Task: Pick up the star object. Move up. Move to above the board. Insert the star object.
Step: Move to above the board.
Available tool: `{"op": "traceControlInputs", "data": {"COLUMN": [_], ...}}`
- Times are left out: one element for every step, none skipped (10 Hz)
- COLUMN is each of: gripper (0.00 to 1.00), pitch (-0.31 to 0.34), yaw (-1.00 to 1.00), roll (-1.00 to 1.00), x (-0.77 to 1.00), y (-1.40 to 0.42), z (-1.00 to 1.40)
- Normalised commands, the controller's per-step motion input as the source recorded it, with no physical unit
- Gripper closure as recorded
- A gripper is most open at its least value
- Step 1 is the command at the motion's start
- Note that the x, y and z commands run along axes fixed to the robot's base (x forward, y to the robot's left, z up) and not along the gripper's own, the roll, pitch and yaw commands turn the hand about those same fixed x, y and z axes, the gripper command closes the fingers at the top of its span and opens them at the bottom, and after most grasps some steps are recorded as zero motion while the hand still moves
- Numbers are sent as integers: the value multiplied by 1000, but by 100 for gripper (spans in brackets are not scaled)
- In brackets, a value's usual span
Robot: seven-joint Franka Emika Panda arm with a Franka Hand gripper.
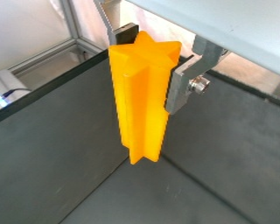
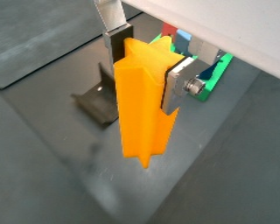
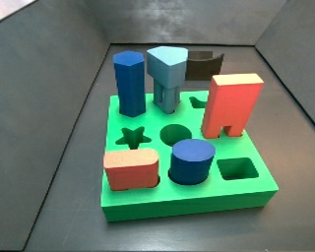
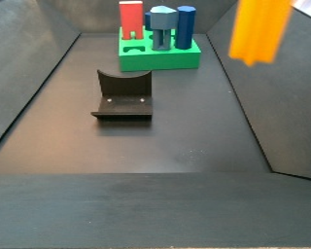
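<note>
Up off the floor: the star object [image 1: 140,101], an orange-yellow prism with ridged sides, upright and clamped near its top end between the two silver fingers [image 1: 181,84] of the gripper [image 1: 149,57], lower end hanging free over dark floor in both wrist views. Same grip in a wrist view: gripper [image 2: 140,57] closed on the star object [image 2: 143,109], one flat finger [image 2: 178,85] with a screw head pressed to one ridge, the other plate against the opposite side. In a side view, star object [image 4: 260,29] high at the upper right of the frame, well apart from everything on the floor, gripper itself not visible there.

Below and beside it in a wrist view, the fixture [image 2: 95,103], dark and L-shaped, standing on the floor; farther off, a sliver of the green board [image 2: 219,74] past the finger. In a side view, fixture [image 4: 123,96] mid-floor, board [image 4: 181,59] behind it at the far end, carrying a red block [image 4: 129,19] and blue pieces.

Closer side view: board [image 3: 187,202] with star hole [image 3: 135,136] open, round hole [image 3: 176,132] and square hole [image 3: 236,169] open too. Standing on it: dark blue hexagonal column [image 3: 130,86], grey-blue triangular peg [image 3: 167,79], red arch block [image 3: 231,104], blue cylinder [image 3: 192,162], low salmon block [image 3: 131,169].
</note>
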Motion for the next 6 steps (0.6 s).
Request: {"op": "traceControlInputs", "data": {"gripper": [100, 100, 100, 100, 100, 100], "pitch": [12, 8, 11, 9, 13, 15], "yaw": [25, 16, 15, 11, 9, 5], "roll": [20, 0, 4, -2, -9, -16], "x": [203, 203, 202, 201, 201, 202], "y": [-1000, -1000, -1000, -1000, -1000, -1000], "z": [38, 38, 39, 42, 45, 47]}}
